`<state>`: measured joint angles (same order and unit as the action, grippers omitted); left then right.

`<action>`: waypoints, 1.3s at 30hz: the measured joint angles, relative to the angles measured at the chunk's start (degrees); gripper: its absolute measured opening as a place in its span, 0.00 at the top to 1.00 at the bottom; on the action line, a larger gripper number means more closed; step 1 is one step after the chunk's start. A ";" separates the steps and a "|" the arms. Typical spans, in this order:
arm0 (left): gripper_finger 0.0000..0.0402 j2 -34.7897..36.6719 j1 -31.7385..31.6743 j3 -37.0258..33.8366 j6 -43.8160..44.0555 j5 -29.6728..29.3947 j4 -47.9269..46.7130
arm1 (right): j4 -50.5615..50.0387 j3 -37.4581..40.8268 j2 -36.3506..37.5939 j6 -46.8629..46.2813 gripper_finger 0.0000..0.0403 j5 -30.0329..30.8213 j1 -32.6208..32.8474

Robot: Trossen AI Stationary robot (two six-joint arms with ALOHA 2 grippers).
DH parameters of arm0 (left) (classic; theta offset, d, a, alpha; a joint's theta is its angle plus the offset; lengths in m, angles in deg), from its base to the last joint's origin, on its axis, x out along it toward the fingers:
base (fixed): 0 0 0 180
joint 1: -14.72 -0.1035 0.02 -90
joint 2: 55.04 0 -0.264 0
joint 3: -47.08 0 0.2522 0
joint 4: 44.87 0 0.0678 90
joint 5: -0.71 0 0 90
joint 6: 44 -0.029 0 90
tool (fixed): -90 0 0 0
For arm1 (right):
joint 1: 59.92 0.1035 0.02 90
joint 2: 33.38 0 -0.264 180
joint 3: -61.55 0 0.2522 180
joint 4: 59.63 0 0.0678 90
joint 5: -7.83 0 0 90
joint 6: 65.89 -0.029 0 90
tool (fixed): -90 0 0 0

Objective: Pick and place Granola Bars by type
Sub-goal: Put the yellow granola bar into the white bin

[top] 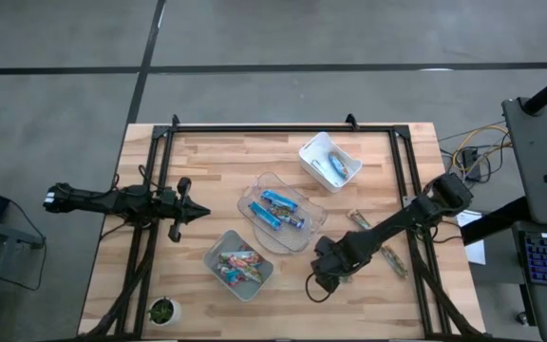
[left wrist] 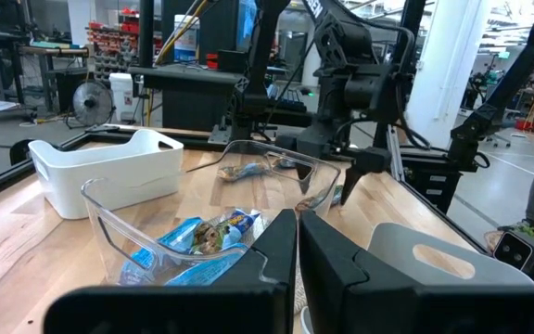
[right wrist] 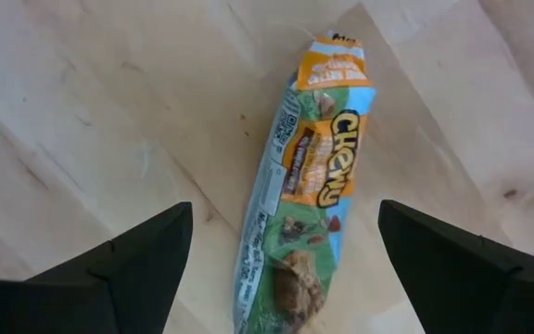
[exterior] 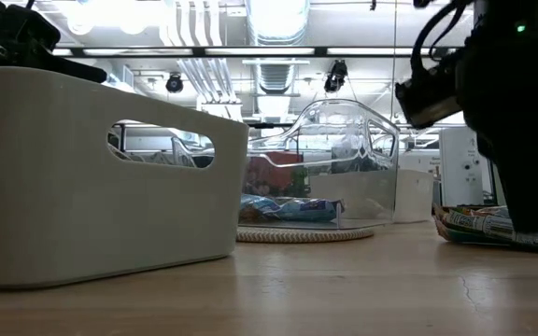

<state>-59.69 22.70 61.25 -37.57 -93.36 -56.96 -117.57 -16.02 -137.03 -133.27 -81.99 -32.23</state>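
We see the right claw hanging wide open and empty straight over a green bar lying flat on the bench, its long axis running across the gap between the fingers, so this arm is far nearer than the left.
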 joint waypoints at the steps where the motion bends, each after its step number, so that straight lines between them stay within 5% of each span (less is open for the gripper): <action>1: 1.00 0.00 -0.01 0.01 0.00 -0.02 0.00 | 0.22 0.02 -0.37 -0.01 0.17 -0.01 0.01; 16: 1.00 0.01 -0.01 -0.01 0.00 -0.01 0.00 | -1.71 -1.76 -3.99 -0.32 0.22 -0.49 0.01; 39: 1.00 -0.01 0.00 0.01 0.00 -0.01 0.00 | -2.25 -2.16 -3.99 0.51 0.65 -3.46 0.01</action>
<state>-59.70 22.69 61.26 -37.57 -93.37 -56.96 -119.82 -18.18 -141.02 -132.76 -85.45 -32.21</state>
